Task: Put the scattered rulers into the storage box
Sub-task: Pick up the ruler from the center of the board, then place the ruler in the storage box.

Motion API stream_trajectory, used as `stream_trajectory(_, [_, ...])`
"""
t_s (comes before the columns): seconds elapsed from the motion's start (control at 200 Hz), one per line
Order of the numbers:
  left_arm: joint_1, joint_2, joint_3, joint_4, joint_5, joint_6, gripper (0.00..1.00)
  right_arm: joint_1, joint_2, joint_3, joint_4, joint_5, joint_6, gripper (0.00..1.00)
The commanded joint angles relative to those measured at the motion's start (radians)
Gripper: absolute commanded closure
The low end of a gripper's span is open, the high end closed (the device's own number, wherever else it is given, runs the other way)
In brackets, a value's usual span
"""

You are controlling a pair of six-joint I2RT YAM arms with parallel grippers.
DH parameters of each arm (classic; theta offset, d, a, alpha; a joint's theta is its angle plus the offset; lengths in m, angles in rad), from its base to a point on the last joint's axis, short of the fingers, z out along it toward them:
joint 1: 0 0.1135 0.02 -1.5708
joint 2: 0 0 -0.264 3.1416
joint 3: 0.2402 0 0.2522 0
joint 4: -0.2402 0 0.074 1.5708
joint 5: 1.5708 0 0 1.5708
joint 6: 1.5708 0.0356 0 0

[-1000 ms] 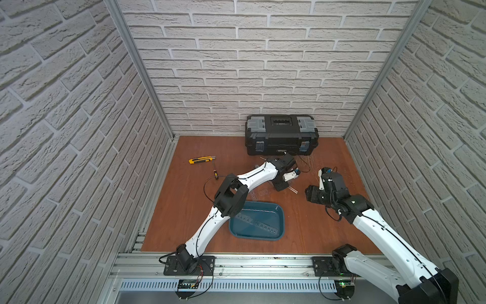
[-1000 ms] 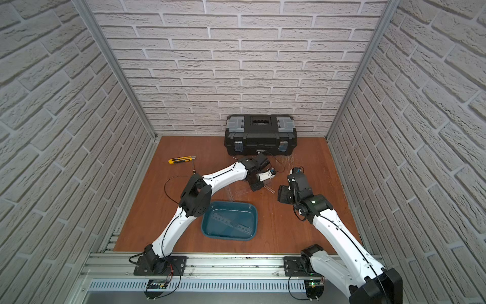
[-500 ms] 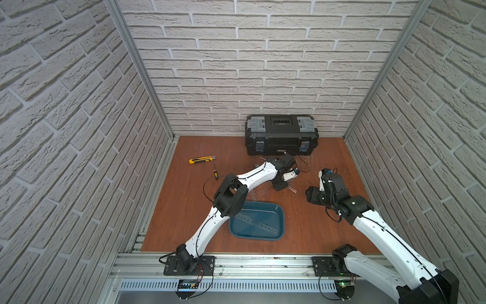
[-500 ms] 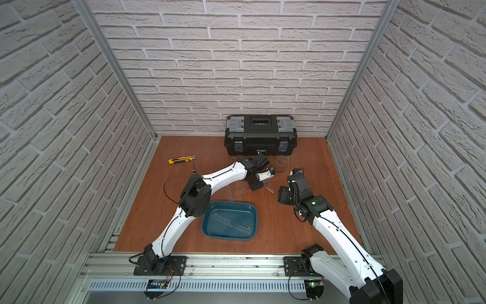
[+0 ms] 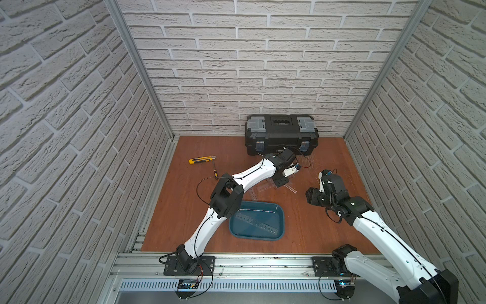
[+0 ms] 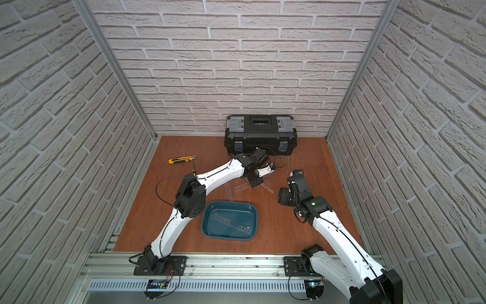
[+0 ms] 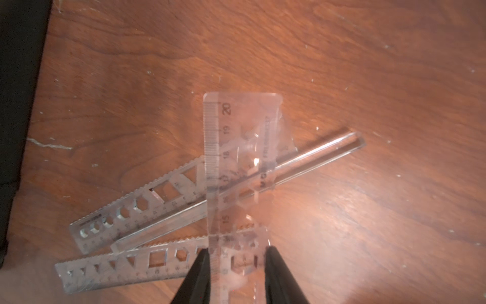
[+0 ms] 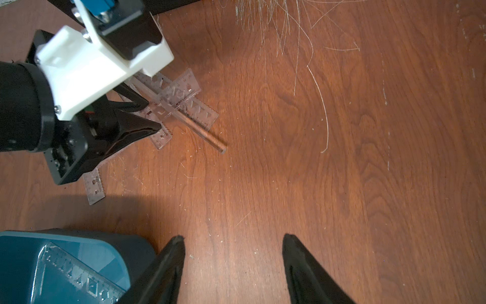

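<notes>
Gripping the top ruler (image 7: pixel 242 131) by its two long edges, the left hand (image 7: pixel 238 252) is closed on it near its middle. I think this is because this ruler lies across the other rulers (image 7: pixel 147 210), so it can be lifted without disturbing the pile. They lie on the counter (image 8: pixel 342 158) in front of the black toolbox (image 5: pixel 281 134), apart from the storage box (image 5: pixel 247 231), where one ruler (image 5: pixel 256 223) already lies. The right hand (image 8: pixel 232 242) hangs open and empty near the box, probably to stay out of the way.
</notes>
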Motion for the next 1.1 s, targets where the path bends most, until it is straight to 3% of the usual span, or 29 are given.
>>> stream_trajectory(0.0, [-0.006, -0.056, -0.018, -0.028, -0.012, 0.018, 0.67, -0.007, -0.013, -0.012, 0.028, 0.011, 0.009, 0.36])
stream_trajectory(0.315, [-0.006, -0.163, -0.082, -0.055, -0.046, 0.047, 0.67, -0.006, -0.008, -0.011, 0.042, 0.007, 0.011, 0.36])
stream_trajectory(0.67, [-0.013, -0.363, -0.265, -0.050, -0.078, 0.025, 0.67, -0.006, -0.018, -0.002, 0.046, -0.026, -0.003, 0.36])
stream_trajectory(1.095, [-0.094, -0.599, -0.523, -0.054, -0.120, -0.052, 0.66, -0.007, -0.076, -0.008, 0.003, -0.025, -0.006, 0.36])
